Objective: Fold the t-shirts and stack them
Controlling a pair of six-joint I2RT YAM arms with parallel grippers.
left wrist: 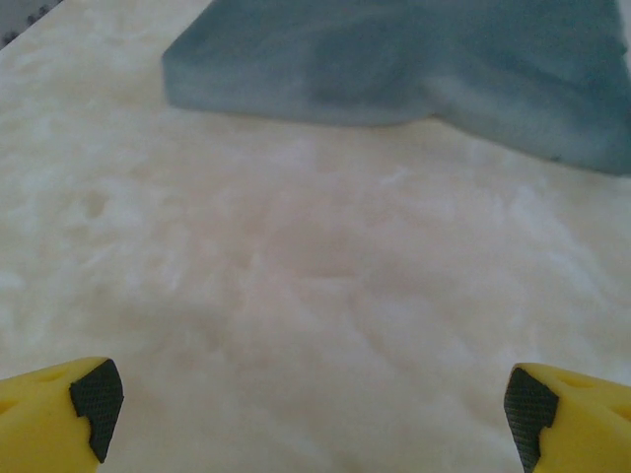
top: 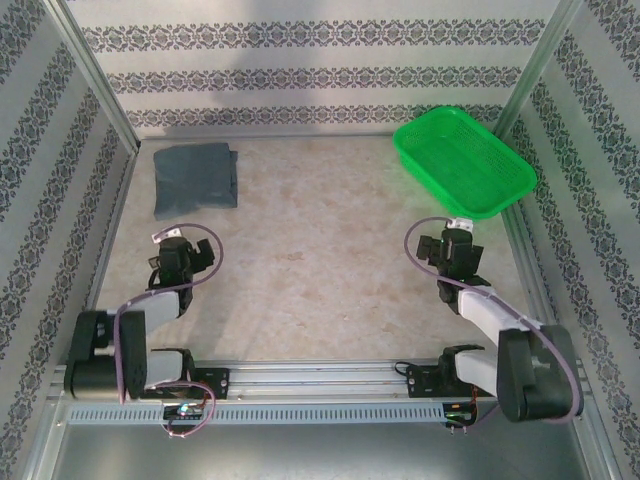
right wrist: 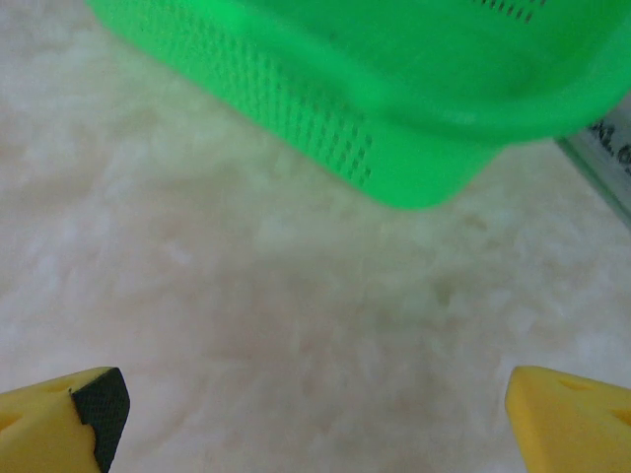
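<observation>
Folded slate-grey t-shirts (top: 195, 177) lie in a flat stack at the table's far left; their near edge fills the top of the left wrist view (left wrist: 414, 59). My left gripper (top: 168, 246) hovers a little in front of that stack, open, its yellow fingertips (left wrist: 79, 404) wide apart over bare table with nothing between them (left wrist: 314, 409). On the right side, my right gripper (top: 459, 240) is also open and empty (right wrist: 314, 409), just short of the green basket.
A bright green mesh basket (top: 505, 165) sits at the far right, flat on the table; its near corner (right wrist: 394, 148) is close ahead of the right gripper. Patterned walls and metal posts enclose the marble-look table (top: 320, 260).
</observation>
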